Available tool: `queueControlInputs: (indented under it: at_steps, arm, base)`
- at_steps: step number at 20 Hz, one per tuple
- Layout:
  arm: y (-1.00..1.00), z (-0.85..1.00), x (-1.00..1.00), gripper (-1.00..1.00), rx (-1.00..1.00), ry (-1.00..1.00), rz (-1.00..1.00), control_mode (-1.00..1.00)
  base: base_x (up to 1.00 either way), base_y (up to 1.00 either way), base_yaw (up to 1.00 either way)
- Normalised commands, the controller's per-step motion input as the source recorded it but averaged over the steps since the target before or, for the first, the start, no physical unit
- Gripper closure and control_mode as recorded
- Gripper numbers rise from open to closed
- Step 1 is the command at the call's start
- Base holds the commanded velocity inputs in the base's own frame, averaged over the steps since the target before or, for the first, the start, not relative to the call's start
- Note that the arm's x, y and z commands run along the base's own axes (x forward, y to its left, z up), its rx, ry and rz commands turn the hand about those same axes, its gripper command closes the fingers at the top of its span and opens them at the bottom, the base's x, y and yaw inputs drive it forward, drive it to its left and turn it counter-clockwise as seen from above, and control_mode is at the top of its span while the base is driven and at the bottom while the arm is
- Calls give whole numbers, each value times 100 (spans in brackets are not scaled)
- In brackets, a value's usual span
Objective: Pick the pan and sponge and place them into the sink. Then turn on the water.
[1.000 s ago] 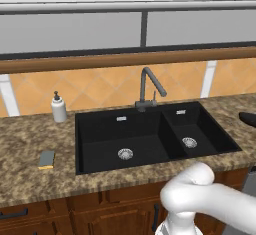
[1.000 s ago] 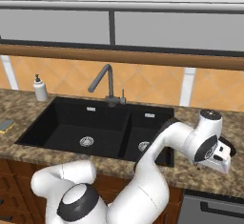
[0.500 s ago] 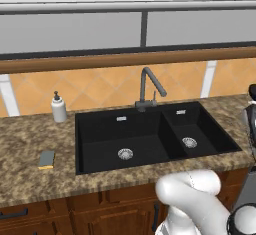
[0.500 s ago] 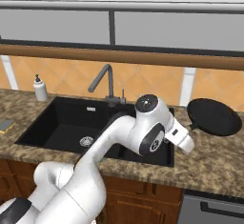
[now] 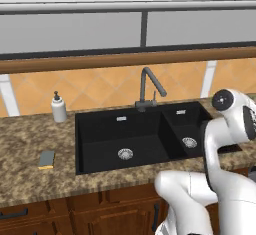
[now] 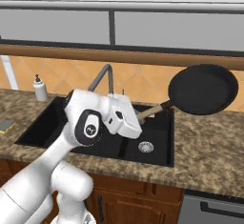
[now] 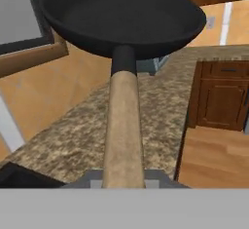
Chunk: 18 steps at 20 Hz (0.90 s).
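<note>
My gripper (image 6: 138,115) is shut on the light-brown handle (image 7: 123,125) of the black pan (image 6: 202,89). The pan hangs in the air, level, above the counter just right of the sink (image 6: 62,123). In the hand view the pan (image 7: 121,13) stretches straight away from me, its handle running down between my fingers. The sponge (image 5: 46,159) lies flat on the counter left of the black double sink (image 5: 100,129), grey-blue face up; the right base view shows the sponge (image 6: 5,125) at its left edge. No stream comes from the dark faucet (image 5: 150,86).
A white soap dispenser (image 5: 58,107) stands at the back left of the sink. Granite counter (image 6: 209,142) stretches right of the basins. A wooden ledge and window run above the tiled backsplash. My own arm (image 5: 225,129) leans over the right basin.
The arm has swung toward the sink and raised the pan off the right counter; the pan is now higher and slightly further left. The sponge has not moved.
</note>
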Motion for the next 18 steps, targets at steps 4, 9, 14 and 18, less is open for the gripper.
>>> queueControlInputs:
  at_steps: [4, 9, 14, 18]
  arm:
    - [100, 85, -23, 100, -20, -2, -27, -100]
    - [100, 22, -3, 100, -22, 25, -23, -100]
    - [100, 0, -3, 100, -9, 13, -23, -100]
    - [92, 0, -49, 100, 1, -1, -6, -100]
  base:
    - [0, 0, 0]
    - [0, 0, 0]
    - [0, 0, 0]
    - [0, 0, 0]
